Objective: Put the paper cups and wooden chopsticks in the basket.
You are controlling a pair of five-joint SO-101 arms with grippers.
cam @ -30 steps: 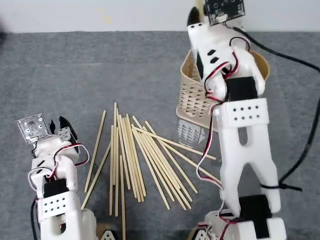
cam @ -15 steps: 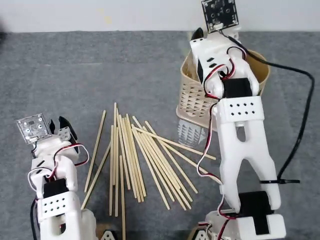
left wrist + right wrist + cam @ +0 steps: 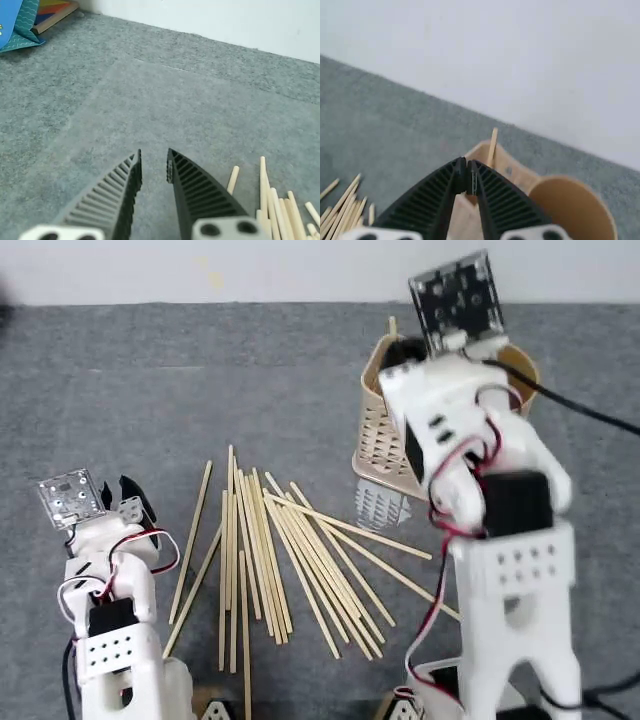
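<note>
A grey carpet-like mat (image 3: pixel 150 380) meets a plain white wall (image 3: pixel 530 55). The left gripper (image 3: pixel 153 159) gapes slightly, empty, and the right gripper (image 3: pixel 466 172) is closed on nothing.

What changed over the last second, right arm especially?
Right gripper pulled back from beyond the basket to over its rim, shut and empty. A chopstick now stands upright in the basket. Left gripper and loose chopsticks unchanged.
</note>
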